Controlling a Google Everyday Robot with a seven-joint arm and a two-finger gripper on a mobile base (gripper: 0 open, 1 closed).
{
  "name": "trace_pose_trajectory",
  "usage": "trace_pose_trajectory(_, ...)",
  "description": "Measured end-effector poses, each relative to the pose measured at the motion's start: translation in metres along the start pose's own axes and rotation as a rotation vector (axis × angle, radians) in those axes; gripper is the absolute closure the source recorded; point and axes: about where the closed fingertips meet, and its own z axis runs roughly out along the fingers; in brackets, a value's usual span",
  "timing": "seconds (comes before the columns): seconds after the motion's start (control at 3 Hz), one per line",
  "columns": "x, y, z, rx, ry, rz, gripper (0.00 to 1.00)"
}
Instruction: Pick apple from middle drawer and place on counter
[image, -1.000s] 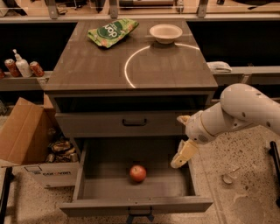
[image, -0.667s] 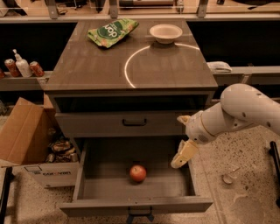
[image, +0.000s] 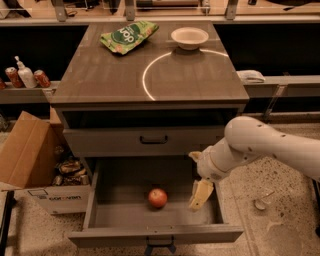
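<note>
The apple (image: 157, 198), small and red, lies on the bare grey floor of the open middle drawer (image: 120, 212), near the centre front. My gripper (image: 198, 176) hangs open and empty over the drawer's right side, to the right of the apple. Its lower pale fingertip (image: 200, 194) is about level with the apple and apart from it. The counter (image: 110, 75) is the wood-grain cabinet top with a white arc, above the drawers.
A white bowl (image: 189, 37) and a green chip bag (image: 129, 35) sit at the back of the counter. A closed drawer front (image: 150, 140) is above the open one. A cardboard box (image: 25, 150) stands to the left. A spoon (image: 260, 202) lies on the floor at the right.
My gripper has dropped lower into the drawer and moved slightly left toward the apple. The apple has not moved.
</note>
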Motion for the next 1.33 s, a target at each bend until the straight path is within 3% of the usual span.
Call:
trace_pose_trajectory(0.33,0.02,0.005,0.052,-0.016,0.037,-0.003,0.0)
trace_pose_trajectory(0.67,0.02,0.005,0.052,-0.016,0.037,-0.003,0.0)
trace_pose_trajectory(1.33,0.032,-0.019,0.11,-0.026,0.005,0.015,0.0)
